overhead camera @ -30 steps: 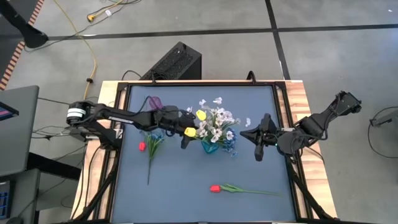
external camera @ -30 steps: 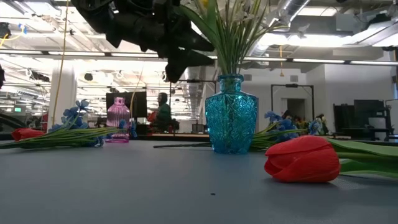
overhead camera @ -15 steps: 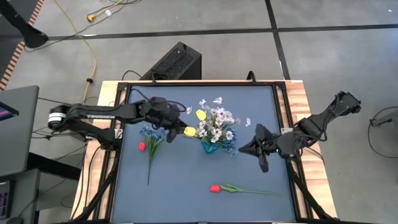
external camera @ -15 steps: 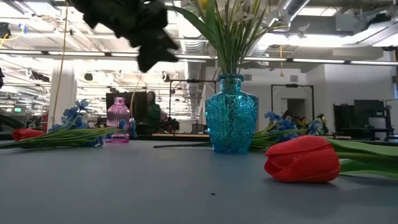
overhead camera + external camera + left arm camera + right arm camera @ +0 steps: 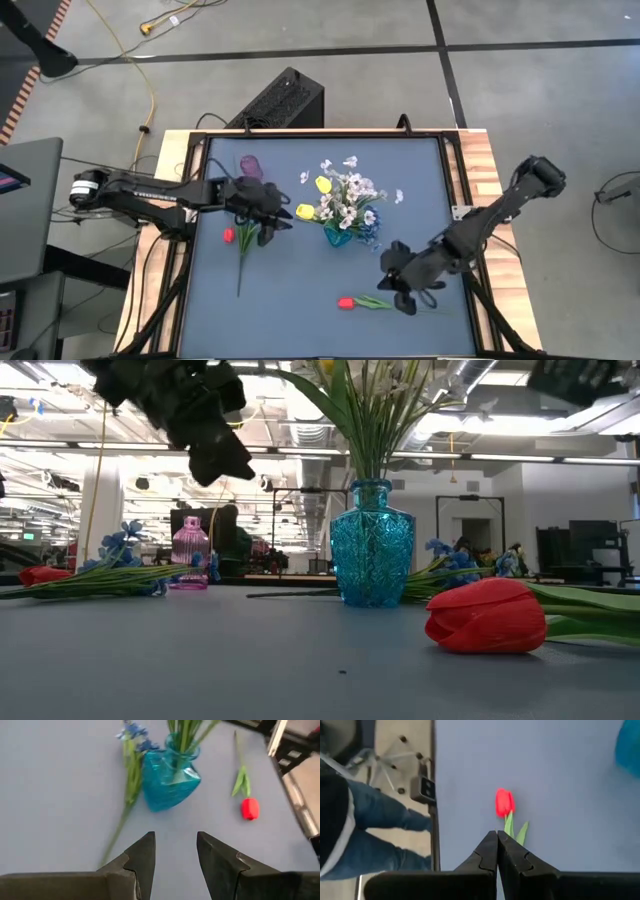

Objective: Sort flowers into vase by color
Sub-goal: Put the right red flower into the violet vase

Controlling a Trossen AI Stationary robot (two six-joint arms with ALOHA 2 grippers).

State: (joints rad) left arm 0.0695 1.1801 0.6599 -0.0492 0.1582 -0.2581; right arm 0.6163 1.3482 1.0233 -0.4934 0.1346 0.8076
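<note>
Jaws parted and empty on the left gripper (image 5: 175, 855); pressed together, holding nothing, on the right gripper (image 5: 497, 851).

Left poised above the loose stems by the pink vase (image 5: 250, 165); right aimed down at the red tulip (image 5: 346, 302) lying apart near the front edge, likely for pickup. White sprigs and yellow tulips already upright in the blue vase (image 5: 338, 236), with a blue sprig (image 5: 131, 755) flat beside it.

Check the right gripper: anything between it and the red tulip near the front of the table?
Nothing. In the right wrist view, the tips of the shut right gripper overlap the red tulip's stem and leaves.
</note>
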